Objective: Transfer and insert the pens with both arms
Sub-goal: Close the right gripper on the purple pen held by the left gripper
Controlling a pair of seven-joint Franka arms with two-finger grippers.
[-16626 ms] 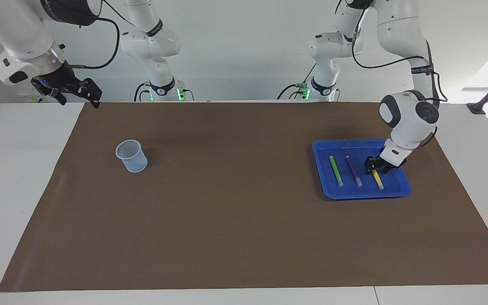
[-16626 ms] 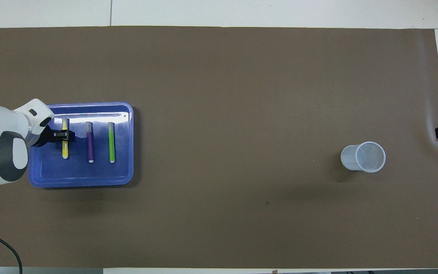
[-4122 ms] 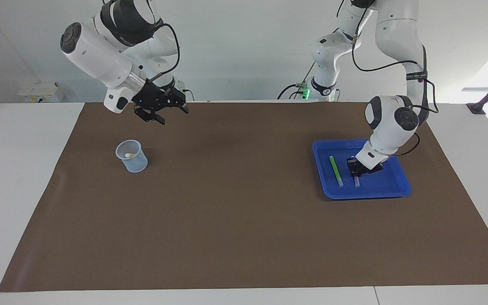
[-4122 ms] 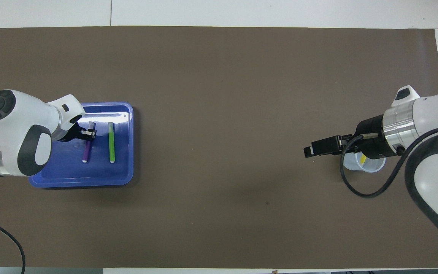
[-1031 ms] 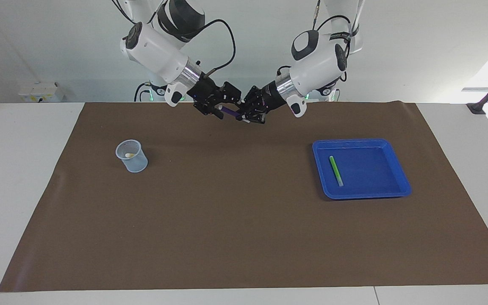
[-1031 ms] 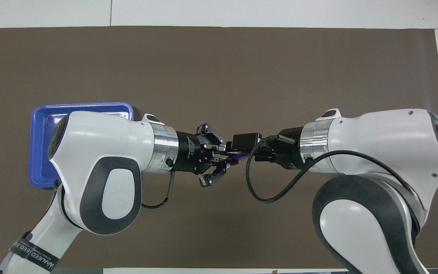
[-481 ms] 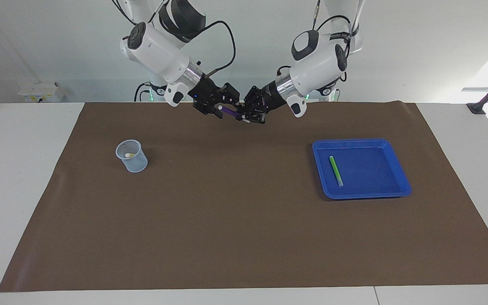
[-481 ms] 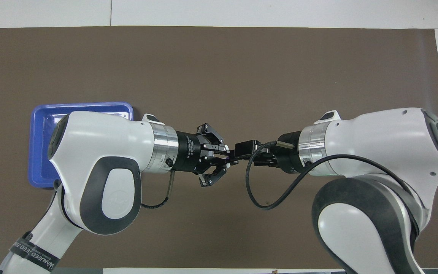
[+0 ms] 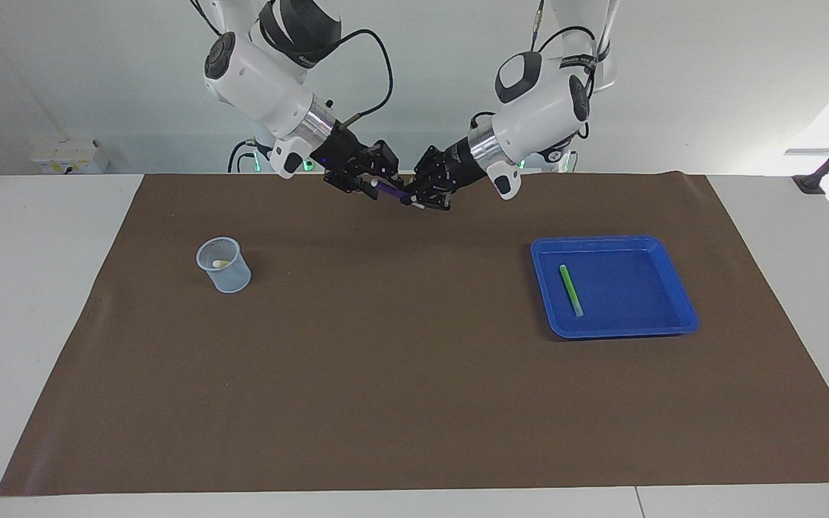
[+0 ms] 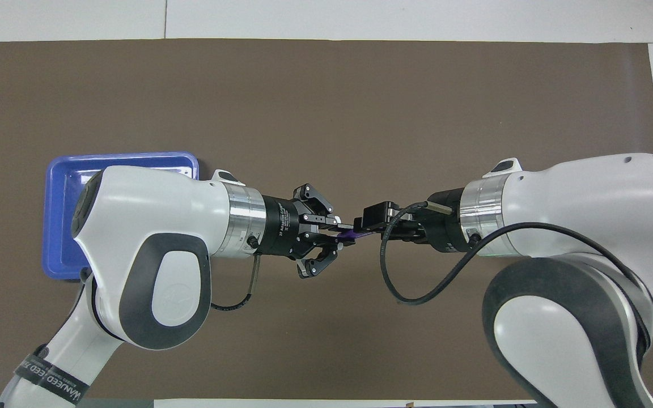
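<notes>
The purple pen [image 9: 389, 190] hangs in the air between both grippers, over the middle of the brown mat; it also shows in the overhead view [image 10: 356, 232]. My left gripper [image 9: 411, 196] [image 10: 342, 235] is shut on its whitish cap end. My right gripper [image 9: 370, 184] [image 10: 368, 225] is at the pen's purple end. The green pen [image 9: 571, 289] lies in the blue tray [image 9: 645, 320]. The yellow pen [image 9: 220, 264] sits in the clear cup [image 9: 226, 277].
The brown mat [image 9: 400, 374] covers most of the white table. The tray is toward the left arm's end, the cup toward the right arm's end. In the overhead view the arms hide the cup and most of the tray [image 10: 63, 170].
The right gripper has drawn back a little toward its own end of the table. The purple pen and the left gripper have stayed in place.
</notes>
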